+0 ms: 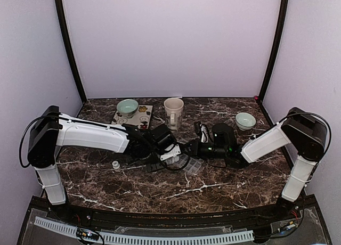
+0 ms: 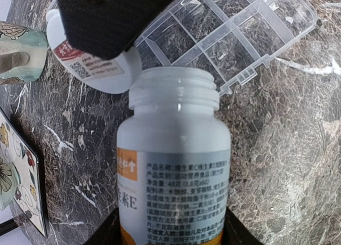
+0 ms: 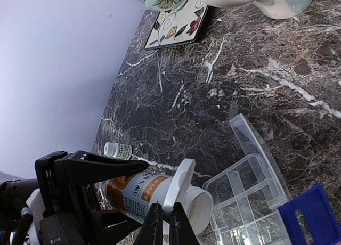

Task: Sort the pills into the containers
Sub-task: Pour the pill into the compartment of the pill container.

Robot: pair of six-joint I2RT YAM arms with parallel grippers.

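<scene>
1. I have my left gripper [image 2: 170,234] half-wide, clamping a white plastic pill bottle with orange label [image 2: 176,165], mouth uncapped.
2. My right gripper [image 3: 162,223] is pinched narrow on its white round lid [image 3: 178,189].
3. The clear plastic compartmented pill tray [image 2: 234,32] lies lid-open just right of the bottle mouth, on the dark marble table [image 1: 160,197].

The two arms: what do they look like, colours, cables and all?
The left arm and right arm are white boxy shells between bulky black joints. A thin black cable loops at each shoulder. The left gripper and right gripper are black.
</scene>
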